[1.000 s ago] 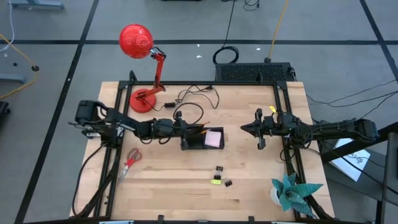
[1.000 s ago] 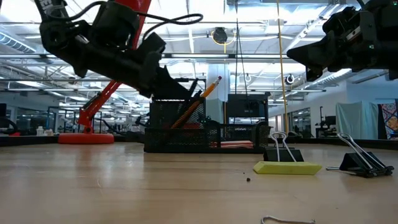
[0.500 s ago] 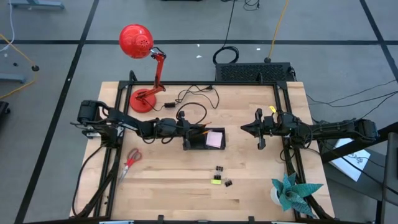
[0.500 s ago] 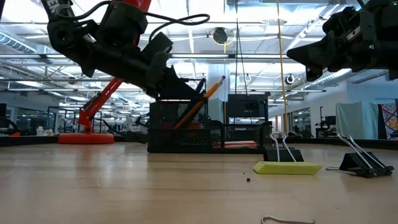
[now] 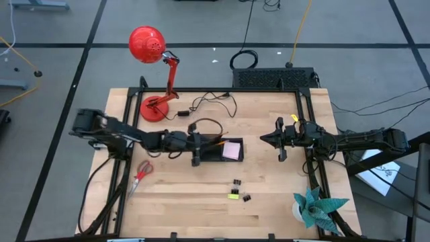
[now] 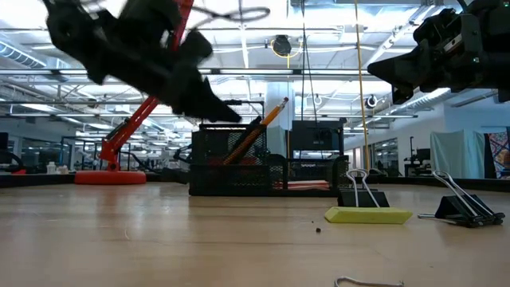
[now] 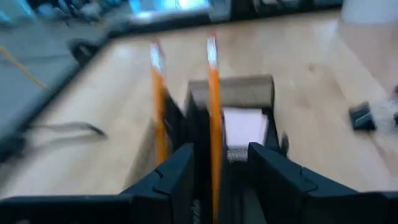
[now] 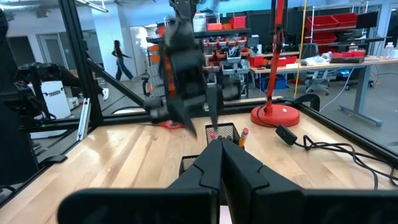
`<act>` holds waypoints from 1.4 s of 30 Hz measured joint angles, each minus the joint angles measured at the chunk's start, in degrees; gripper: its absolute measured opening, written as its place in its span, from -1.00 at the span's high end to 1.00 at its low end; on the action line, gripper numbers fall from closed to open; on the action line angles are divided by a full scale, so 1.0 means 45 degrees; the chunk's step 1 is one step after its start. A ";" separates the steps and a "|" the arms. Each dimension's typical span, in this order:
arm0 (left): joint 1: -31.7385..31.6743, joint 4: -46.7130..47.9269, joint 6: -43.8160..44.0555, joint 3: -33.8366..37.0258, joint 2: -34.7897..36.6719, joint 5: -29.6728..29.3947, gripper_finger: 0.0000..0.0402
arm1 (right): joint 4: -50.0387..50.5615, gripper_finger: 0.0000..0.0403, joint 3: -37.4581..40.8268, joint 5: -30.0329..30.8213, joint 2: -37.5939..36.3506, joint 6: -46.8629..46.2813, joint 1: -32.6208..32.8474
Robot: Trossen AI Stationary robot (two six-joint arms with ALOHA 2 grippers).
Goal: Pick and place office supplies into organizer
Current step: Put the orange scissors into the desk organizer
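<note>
The left end effector [image 5: 195,144] hovers right at the tall end of the organizer [image 5: 218,156], fingers [image 7: 166,180] spread, nothing pinched between them, with 2 pencils [image 7: 212,118] standing in the upright compartment straight ahead of it. The risk, as I judge it, is right here: those spread fingers sit so close to the mesh wall that any drift forward could knock the light tray along the tabletop [image 5: 269,202] or tip the pencils out. The pencils lean with their eraser ends up, long axis tilted away from the left arm in the low view, so a brush against them could lever them over the rim. The organizer itself lies with its long axis across the tabletop, tall compartment toward the left arm, low section with the sticky-note pad [image 5: 231,150] toward the right. Scissors [image 5: 142,172] lie near the left edge, handles toward the back edge. Binder clips [image 5: 237,183] and a yellow-green piece [image 5: 233,195] wait in front of the organizer. The right end effector [image 5: 270,140] hangs well apart, fingers pressed together.
</note>
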State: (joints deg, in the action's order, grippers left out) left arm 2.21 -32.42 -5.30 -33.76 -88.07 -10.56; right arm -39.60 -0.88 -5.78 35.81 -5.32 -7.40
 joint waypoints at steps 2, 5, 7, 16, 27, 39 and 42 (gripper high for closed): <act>0.0333 0.0855 -0.0224 -0.0184 0.1055 -0.0843 0.22 | 0.0001 0.98 -0.0001 0.0000 0.0000 0.0015 0.0000; 0.1045 0.4066 -0.0095 -0.0724 0.2686 -0.2163 0.24 | 0.0016 0.98 -0.0001 0.0000 -0.0003 0.0034 0.0000; 0.1677 0.6743 0.0555 -0.1668 0.3694 -0.2921 0.24 | 0.0069 0.98 0.0002 0.0000 0.0005 0.0028 0.0000; 0.4120 2.0556 1.0080 -0.5063 0.4826 -0.2490 0.28 | 0.0089 0.98 0.0001 -0.0010 0.0039 -0.0001 0.0000; 0.5460 2.1953 1.8912 -0.2173 0.4805 0.0555 0.34 | 0.0089 0.98 -0.0001 -0.0049 0.0039 -0.0248 0.0000; 0.5915 2.1052 1.6118 -0.1316 0.4807 0.1489 0.34 | 0.0098 0.98 -0.0001 -0.0049 0.0053 -0.0204 0.0000; 0.5742 2.1055 1.4271 -0.1316 0.4807 0.2086 0.39 | 0.0096 0.98 0.0003 -0.0049 0.0053 -0.0223 0.0001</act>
State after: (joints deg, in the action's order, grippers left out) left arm 28.04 62.33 58.92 -39.68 -66.43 -1.17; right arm -39.17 -0.87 -6.00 36.05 -6.33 -7.40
